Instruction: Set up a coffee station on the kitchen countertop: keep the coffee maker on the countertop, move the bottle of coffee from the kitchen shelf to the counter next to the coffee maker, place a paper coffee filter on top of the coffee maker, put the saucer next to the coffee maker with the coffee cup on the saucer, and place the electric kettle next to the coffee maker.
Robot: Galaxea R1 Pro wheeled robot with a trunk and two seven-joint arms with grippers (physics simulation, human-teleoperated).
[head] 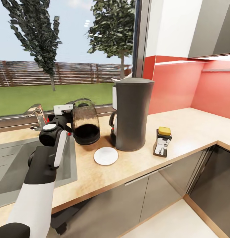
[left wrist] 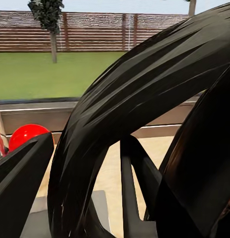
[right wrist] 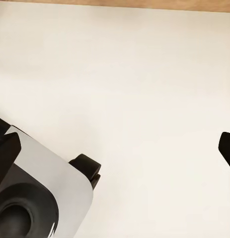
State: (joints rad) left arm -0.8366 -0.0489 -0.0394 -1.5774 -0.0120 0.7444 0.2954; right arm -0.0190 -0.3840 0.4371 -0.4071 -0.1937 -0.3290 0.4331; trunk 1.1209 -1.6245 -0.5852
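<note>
The tall dark grey coffee maker (head: 132, 114) stands on the tan kitchen countertop (head: 181, 127). A white paper edge, perhaps the paper coffee filter (head: 118, 79), peeks over its back top rim. The smoky glass electric kettle (head: 85, 123) is just left of the machine, slightly tilted; I cannot tell whether its base rests on the counter. My left gripper (head: 69, 123) is shut on the kettle's black handle (left wrist: 124, 114). The white saucer (head: 106, 155) lies bare in front, between kettle and machine. The bottle of coffee (head: 162, 141) stands right of the machine. My right gripper (right wrist: 115, 148) hangs open over the floor. The coffee cup and kitchen shelf are out of view.
A grey inset sink (head: 15, 165) with a chrome faucet (head: 37, 114) lies left of the kettle, under my left arm. A window runs behind the counter and a red wall stands at the right. The robot's base (right wrist: 40, 193) is below the right gripper.
</note>
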